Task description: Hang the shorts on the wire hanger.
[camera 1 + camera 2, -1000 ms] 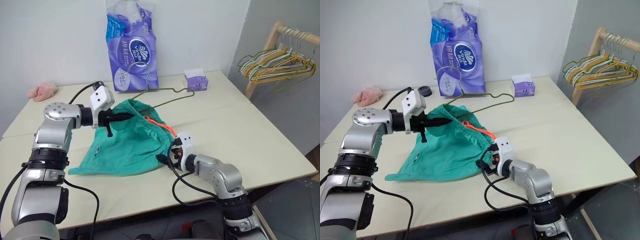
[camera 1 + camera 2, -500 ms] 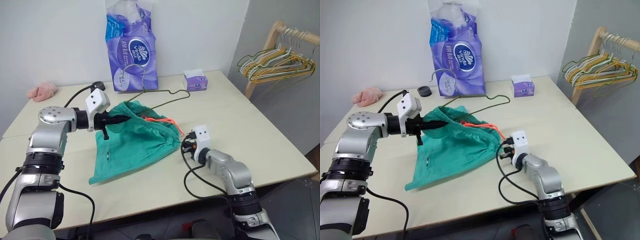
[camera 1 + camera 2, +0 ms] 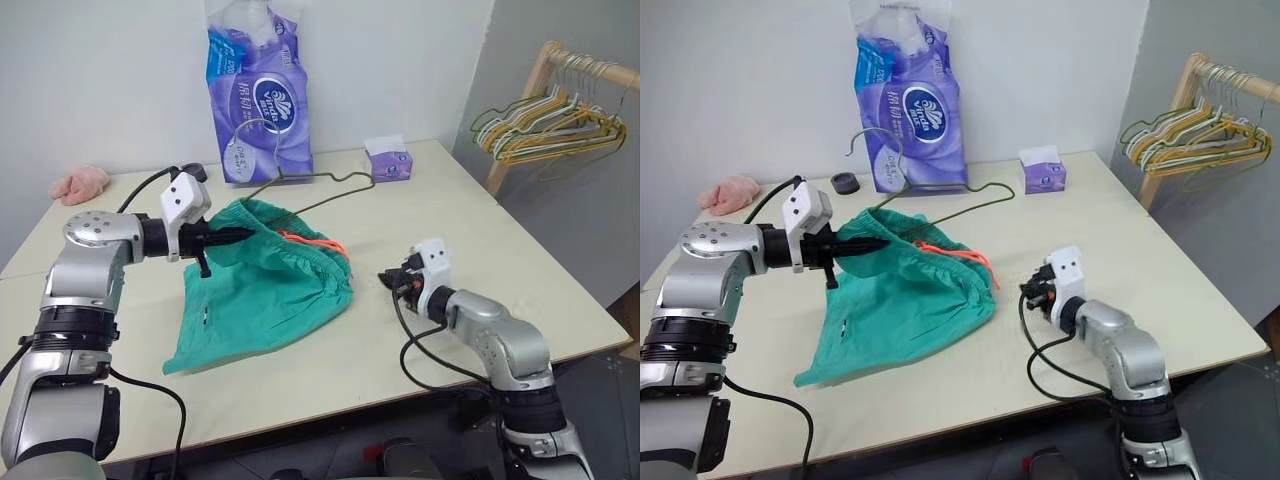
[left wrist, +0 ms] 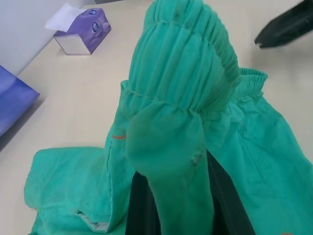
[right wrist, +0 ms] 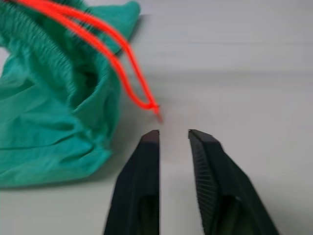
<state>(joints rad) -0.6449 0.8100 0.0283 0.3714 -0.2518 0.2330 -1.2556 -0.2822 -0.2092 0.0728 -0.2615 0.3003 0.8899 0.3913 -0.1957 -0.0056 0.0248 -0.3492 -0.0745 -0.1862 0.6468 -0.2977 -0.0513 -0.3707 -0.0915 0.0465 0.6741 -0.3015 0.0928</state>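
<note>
The teal shorts [image 3: 268,290] lie in a crumpled heap near the middle of the table [image 3: 500,240], their gathered waistband lifted at the heap's eleven o'clock corner, where the left gripper [image 3: 232,236] is clamped on the fabric; the left wrist view shows the elastic band bunched over the closed black fingers [image 4: 146,210]. The orange drawstring [image 3: 312,242] trails out of the waistband toward three o'clock. The wire hanger [image 3: 318,186] runs from the raised waistband out toward one o'clock, its hook [image 3: 876,152] curving up in front of the purple tissue-roll pack [image 3: 256,95] at twelve o'clock. The right gripper [image 5: 173,134] sits at three o'clock of the shorts, apart from the cloth, holding nothing, a narrow gap between its fingers, with the drawstring's end just ahead of the tips.
</note>
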